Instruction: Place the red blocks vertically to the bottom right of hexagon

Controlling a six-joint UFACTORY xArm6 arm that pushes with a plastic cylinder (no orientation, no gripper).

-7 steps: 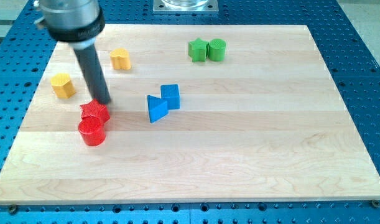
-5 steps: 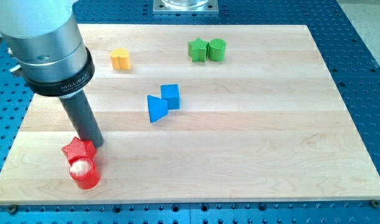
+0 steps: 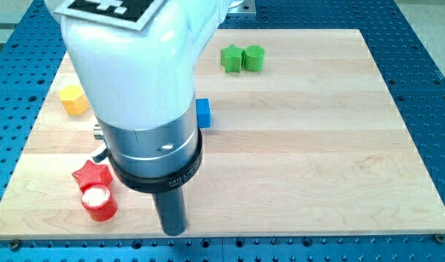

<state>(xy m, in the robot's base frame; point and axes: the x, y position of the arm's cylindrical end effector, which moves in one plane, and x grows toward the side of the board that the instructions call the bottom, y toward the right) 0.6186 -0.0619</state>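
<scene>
A red star block [image 3: 92, 175] and a red cylinder [image 3: 98, 203] stand touching, one above the other, near the view's bottom left corner of the wooden board. A yellow hexagon block [image 3: 74, 99] sits at the left, above them. My tip [image 3: 173, 232] is near the board's bottom edge, to the right of the red cylinder and apart from it. The arm's big body hides the middle left of the board.
A green star block [image 3: 231, 57] and a green cylinder [image 3: 254, 57] sit side by side at the top. A blue cube [image 3: 203, 113] shows partly from behind the arm. The blue perforated table surrounds the board [image 3: 317, 167].
My tip has moved right and down, away from the red star. The arm now covers the blue triangle and the other yellow block. The red blocks stay where they were pushed.
</scene>
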